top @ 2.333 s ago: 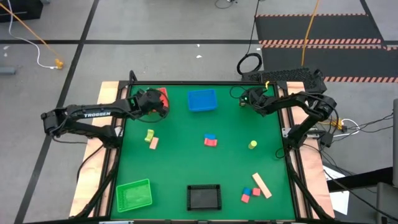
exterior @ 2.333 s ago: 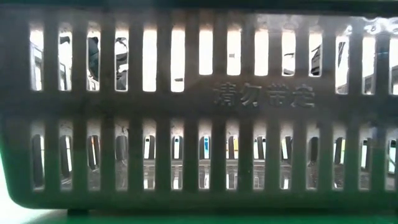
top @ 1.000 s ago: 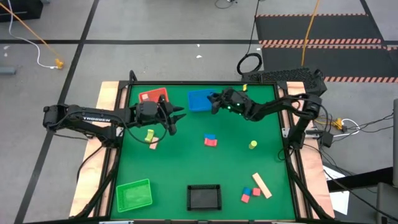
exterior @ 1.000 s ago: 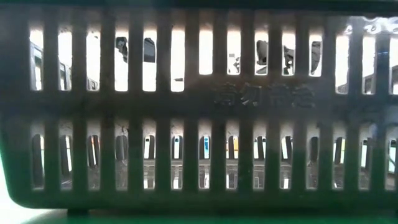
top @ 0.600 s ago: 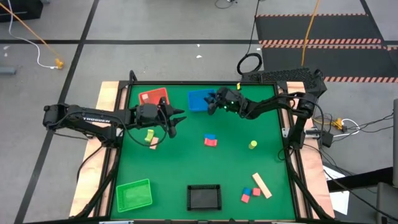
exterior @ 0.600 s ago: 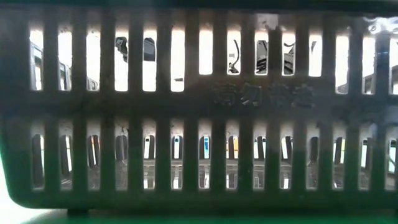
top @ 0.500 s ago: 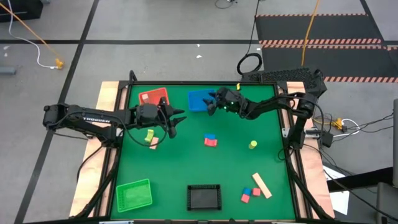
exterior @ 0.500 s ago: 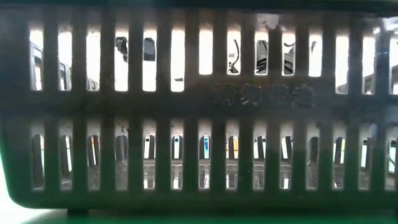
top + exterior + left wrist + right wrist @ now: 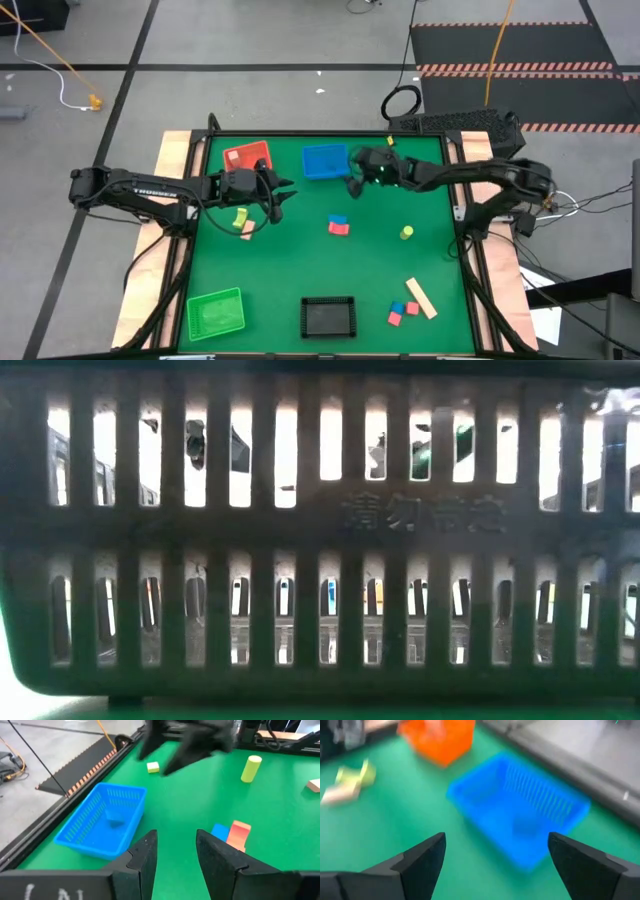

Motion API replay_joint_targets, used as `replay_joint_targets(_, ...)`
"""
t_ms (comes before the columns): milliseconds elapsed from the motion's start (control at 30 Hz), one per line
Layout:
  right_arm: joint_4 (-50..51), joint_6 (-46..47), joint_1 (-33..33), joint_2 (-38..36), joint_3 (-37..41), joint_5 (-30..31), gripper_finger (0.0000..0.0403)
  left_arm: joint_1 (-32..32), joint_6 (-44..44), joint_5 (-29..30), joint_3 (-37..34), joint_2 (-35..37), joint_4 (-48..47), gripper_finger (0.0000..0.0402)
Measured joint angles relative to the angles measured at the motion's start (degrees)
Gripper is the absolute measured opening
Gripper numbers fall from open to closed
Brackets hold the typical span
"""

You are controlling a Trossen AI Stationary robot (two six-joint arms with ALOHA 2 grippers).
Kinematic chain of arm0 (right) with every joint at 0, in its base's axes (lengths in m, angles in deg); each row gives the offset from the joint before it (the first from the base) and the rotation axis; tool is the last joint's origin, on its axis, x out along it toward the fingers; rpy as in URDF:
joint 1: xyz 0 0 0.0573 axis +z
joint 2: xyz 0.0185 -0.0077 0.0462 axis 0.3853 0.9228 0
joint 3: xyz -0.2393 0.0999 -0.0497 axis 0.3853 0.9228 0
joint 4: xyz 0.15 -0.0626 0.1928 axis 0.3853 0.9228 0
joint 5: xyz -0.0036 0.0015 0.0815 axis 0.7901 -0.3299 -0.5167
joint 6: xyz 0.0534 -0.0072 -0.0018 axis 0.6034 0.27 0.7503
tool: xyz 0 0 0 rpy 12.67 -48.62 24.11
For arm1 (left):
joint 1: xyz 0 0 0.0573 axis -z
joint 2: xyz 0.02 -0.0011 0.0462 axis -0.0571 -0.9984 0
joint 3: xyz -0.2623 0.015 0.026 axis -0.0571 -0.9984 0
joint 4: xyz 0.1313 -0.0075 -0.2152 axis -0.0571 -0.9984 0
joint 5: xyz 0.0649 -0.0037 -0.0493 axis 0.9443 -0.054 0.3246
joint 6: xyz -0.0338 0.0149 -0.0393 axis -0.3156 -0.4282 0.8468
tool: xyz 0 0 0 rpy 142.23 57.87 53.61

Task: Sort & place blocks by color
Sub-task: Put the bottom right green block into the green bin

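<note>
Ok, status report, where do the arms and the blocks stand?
Right gripper jaws open, beside blue mesh basket, one blue block inside. Left gripper empty, jaws open, mid-table. Loose blocks remain; nothing in the way.

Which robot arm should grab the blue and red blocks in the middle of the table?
Probably the left. Its open, empty gripper points right at the blue and red blocks, seen close ahead in its wrist view. The right gripper faces the blue basket instead.

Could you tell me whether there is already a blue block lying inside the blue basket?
Yes, the left wrist view shows a blue block lying on the floor of the blue basket.
</note>
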Motion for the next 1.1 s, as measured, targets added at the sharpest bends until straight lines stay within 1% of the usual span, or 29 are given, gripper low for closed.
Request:
replay_joint_targets(200, 25.75, 4.08, 9.07, -9.75, 0.02, 0.02, 0.0338, 0.24, 0.29, 0.00, 0.00, 0.00, -0.12, 0.0136)
replay_joint_targets(233, 29.06, 5.21, 10.59, -11.12, 0.02, 0.40, 0.0338, 0.24, 0.37, 0.00, 0.00, 0.00, -0.11, 0.0136)
replay_joint_targets(367, 41.26, 12.06, 16.36, -14.85, 0.04, 5.61, 0.0338, 0.24, 0.66, 0.00, 0.00, 0.00, -0.12, 0.0136)
replay_joint_targets(433, 45.46, 15.64, 18.86, -15.25, 0.04, 6.10, 0.0338, 0.33, 1.18, 0.00, 0.00, 0.00, -0.12, 0.0136)
replay_joint_targets(567, 50.51, 20.39, 22.86, -14.68, 0.39, 6.12, 0.0338, 0.55, 2.16, 0.00, 0.00, 0.00, -0.18, 0.0136)
replay_joint_targets(767, 55.17, 29.94, 26.01, -14.57, 3.00, 5.88, 0.0338, 0.93, 2.48, -0.02, 0.00, 0.00, -0.30, 0.0136)
replay_joint_targets(867, 57.38, 33.35, 26.87, -14.55, 4.39, 5.81, 0.0338, 1.18, 2.48, -0.02, 0.00, 0.00, -0.30, 0.0136)
replay_joint_targets(1000, 57.69, 36.32, 27.50, -14.53, 5.96, 5.52, 0.0338, 1.31, 2.50, -0.02, 0.00, 0.00, -0.27, 0.0136)
replay_joint_targets(1100, 57.47, 38.10, 27.52, -14.54, 6.79, 2.98, 0.0333, 1.29, 2.49, -0.02, 0.00, 0.00, -0.24, 0.0136)
